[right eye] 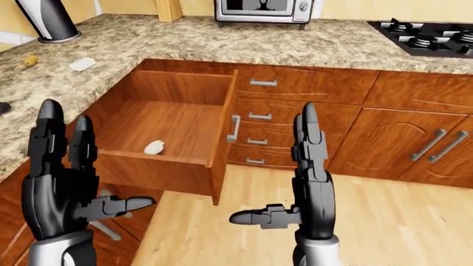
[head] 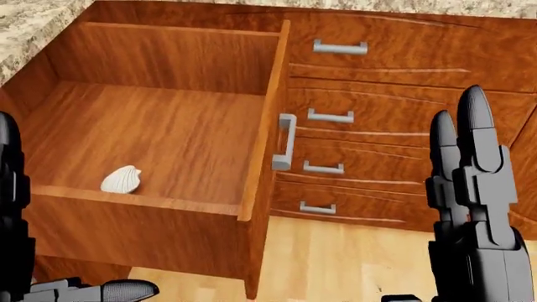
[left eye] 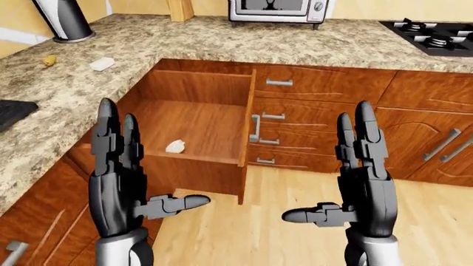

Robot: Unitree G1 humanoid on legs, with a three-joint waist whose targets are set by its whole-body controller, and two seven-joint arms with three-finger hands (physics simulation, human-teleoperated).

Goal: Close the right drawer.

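Note:
The wooden drawer (left eye: 203, 122) stands pulled far out of the corner cabinet. Its front panel (head: 267, 126) shows edge-on, carrying a grey bar handle (head: 285, 150). A small white shell (head: 121, 180) lies on the drawer floor near its lower rim. My left hand (left eye: 140, 166) is raised, open and empty, low in the left-eye view, below and left of the drawer. Level with it, my right hand (left eye: 346, 166) is open and empty too, to the right of the drawer front. Neither hand touches the drawer.
A stack of closed drawers (left eye: 279, 116) sits right behind the open drawer's front, with cabinet doors (left eye: 436, 144) further right. The granite counter (left eye: 184, 44) wraps the corner, bearing a microwave (left eye: 277, 10) and a stove (left eye: 432, 33). Wood floor (left eye: 251, 221) lies below.

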